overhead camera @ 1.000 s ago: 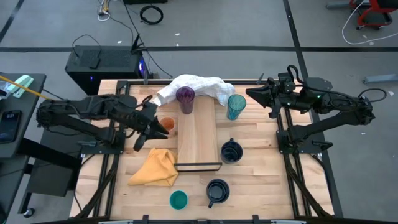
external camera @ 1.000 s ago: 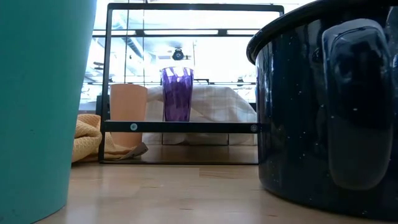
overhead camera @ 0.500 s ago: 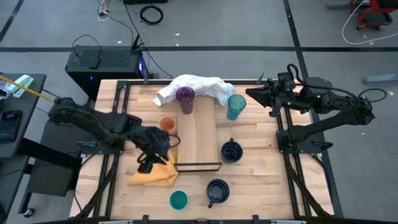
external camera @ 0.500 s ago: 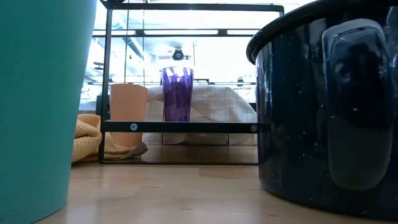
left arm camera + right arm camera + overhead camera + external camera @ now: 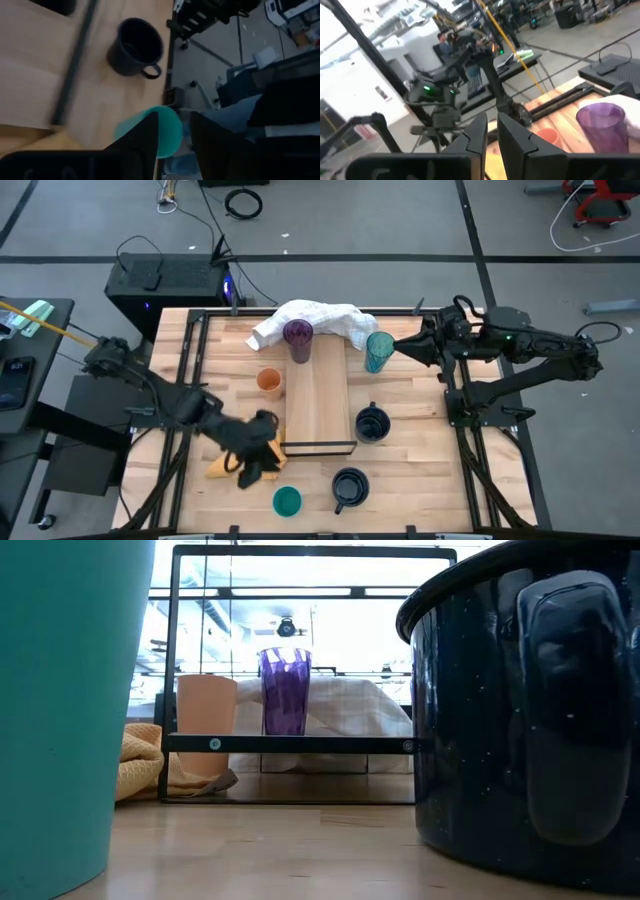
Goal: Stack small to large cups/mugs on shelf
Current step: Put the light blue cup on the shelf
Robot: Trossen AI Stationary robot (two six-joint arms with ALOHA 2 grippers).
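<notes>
The shelf (image 5: 317, 395) lies mid-table, with its dark rim (image 5: 290, 743) at the near end. The purple tumbler (image 5: 297, 335) stands on its far end. The orange cup (image 5: 268, 380) stands left of the shelf and the teal tumbler (image 5: 379, 350) to its right. One navy mug (image 5: 371, 423) stands by the rim and the other (image 5: 349, 487) near the front edge. The short teal cup (image 5: 287, 501) stands at the front. My left gripper (image 5: 255, 468) is open over the yellow cloth, just left of the teal cup (image 5: 150, 132). My right gripper (image 5: 398, 346) is shut, just right of the teal tumbler.
A yellow cloth (image 5: 225, 465) lies left of the shelf's near end, partly under my left gripper. A white cloth (image 5: 315, 318) lies at the far edge behind the purple tumbler. There is bare tabletop right of the mugs.
My left gripper has gone from beside the orange cup toward the table's near edge. It passed over the yellow cloth toward the short teal cup. The orange cup stands where it was. My right gripper has dipped a little toward the teal tumbler.
</notes>
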